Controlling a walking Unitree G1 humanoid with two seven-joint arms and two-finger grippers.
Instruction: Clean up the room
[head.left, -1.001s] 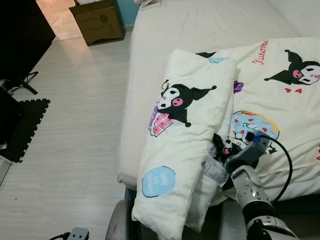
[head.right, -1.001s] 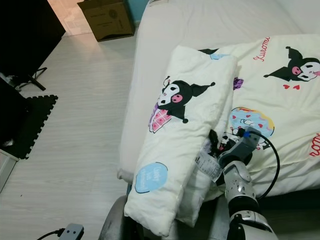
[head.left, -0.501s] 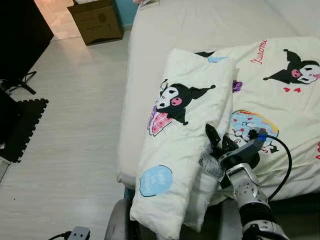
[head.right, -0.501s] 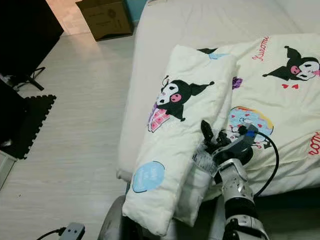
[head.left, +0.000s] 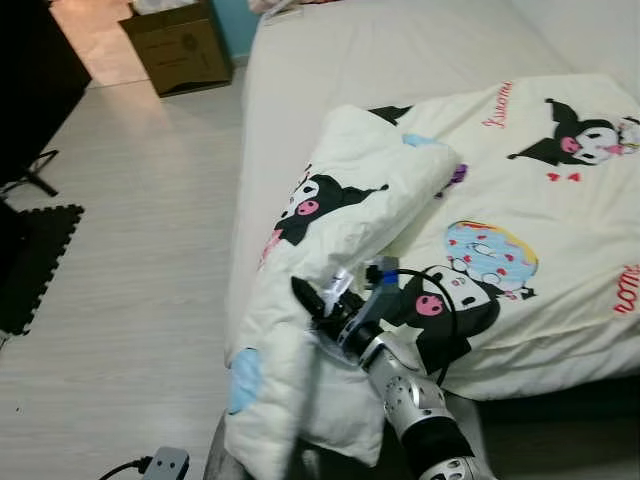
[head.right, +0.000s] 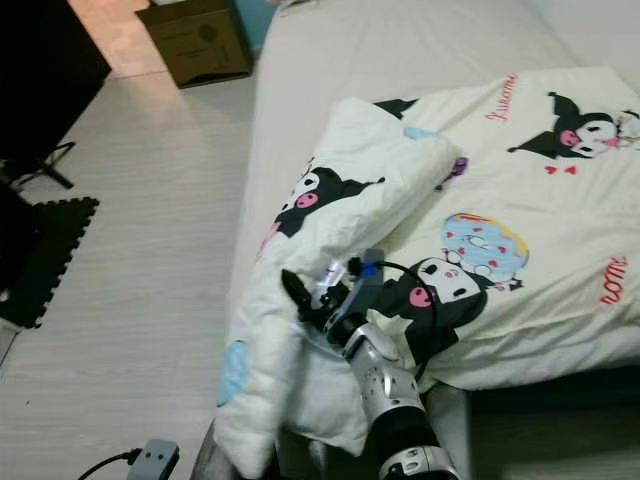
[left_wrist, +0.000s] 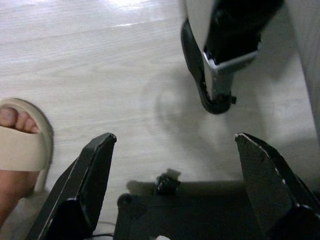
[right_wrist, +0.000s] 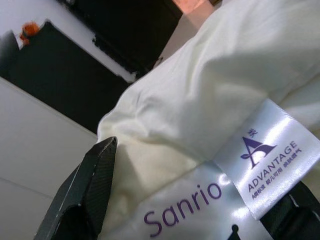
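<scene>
Bed (head.left: 330, 60) is carrying a cartoon-print quilt (head.left: 520, 230), its folded edge hanging off the near side. Right gripper (head.left: 318, 302) is pushing against that fold by the label (right_wrist: 260, 155), fingers wide open. Left gripper (left_wrist: 172, 187) is hanging over the floor (left_wrist: 100, 65), fingers spread wide, beside a sandalled foot (left_wrist: 17, 135).

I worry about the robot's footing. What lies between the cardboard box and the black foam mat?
Bare pale wood floor, seen from the left eye view; nothing lies between the cardboard box and the black foam mat.
</scene>
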